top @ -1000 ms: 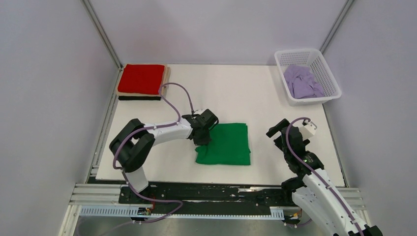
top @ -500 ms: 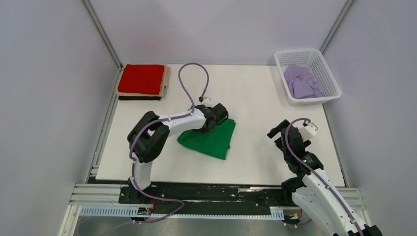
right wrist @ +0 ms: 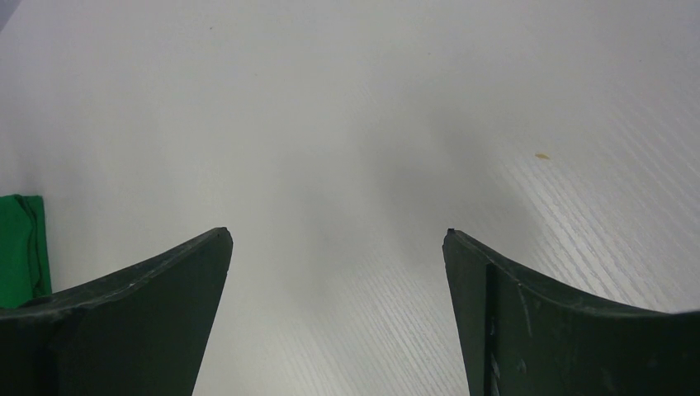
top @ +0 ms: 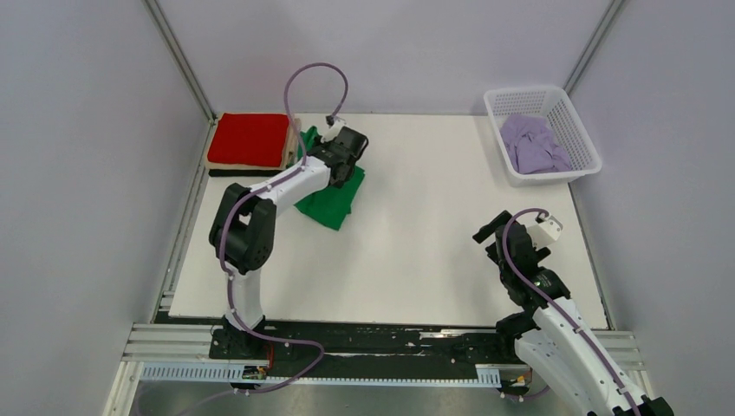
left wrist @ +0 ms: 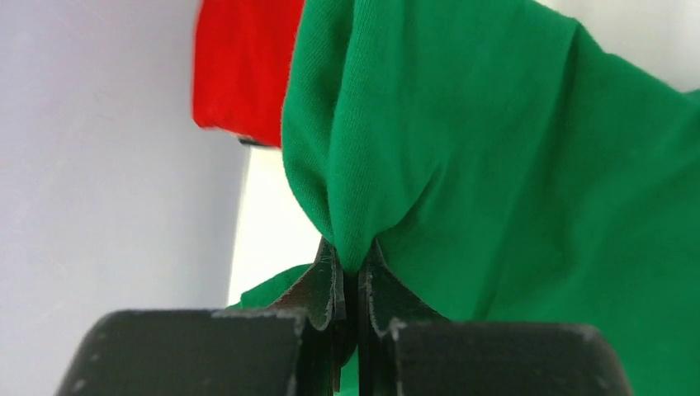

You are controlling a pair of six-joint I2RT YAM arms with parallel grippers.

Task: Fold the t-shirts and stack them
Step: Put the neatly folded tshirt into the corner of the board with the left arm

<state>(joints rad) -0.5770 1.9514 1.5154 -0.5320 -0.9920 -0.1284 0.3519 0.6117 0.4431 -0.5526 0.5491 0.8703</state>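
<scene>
The left gripper [top: 345, 152] was pressed together on a gathered fold of the green shirt [top: 331, 204]. In the wrist view the jaws met with only a thin pinch of cloth between them, and the rest of the shirt ballooned out above. Gripping a bunched fold rather than a single edge probably served to keep the layers together so the shirt would not fall open.

The green shirt sat at about 10 o'clock on the table [top: 433, 225]. Its upper part was raised by the gripper and its lower corner trailed on the surface toward 6 o'clock. It hung just beside the 3 o'clock edge of the stack, where the red shirt [top: 251, 137] lay on top, the beige shirt [top: 293, 146] showed under it, and the black shirt [top: 246, 172] formed the bottom strip. That position suggested the green one was meant to go on top of the red.

The right gripper [top: 497, 228] was at about 4 o'clock with its fingers spread and nothing between them, over bare table. It seemed parked there to stay well apart from the left arm.

The lilac shirt [top: 533, 143] lay crumpled in the basket [top: 530, 90] at 2 o'clock, not yet folded.
</scene>
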